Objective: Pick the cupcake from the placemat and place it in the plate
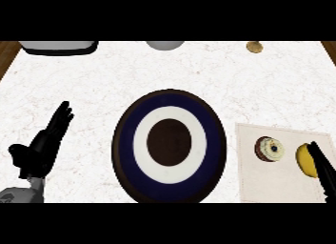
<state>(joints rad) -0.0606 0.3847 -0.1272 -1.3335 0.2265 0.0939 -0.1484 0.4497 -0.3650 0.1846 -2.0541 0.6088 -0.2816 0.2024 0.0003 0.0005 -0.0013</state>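
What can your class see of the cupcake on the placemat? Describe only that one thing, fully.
The cupcake is small and round, seen from above: a dark brown rim around a pale cream top with a small darker spot at its middle. It stands upright on the beige placemat, in its upper left part, right of the plate. Nothing touches it except the placemat; a yellow object lies apart to its right.

A single head view looks steeply down on the worktop (93,76) from the robot's near side, facing the far edge, taking in its width from fairly close.
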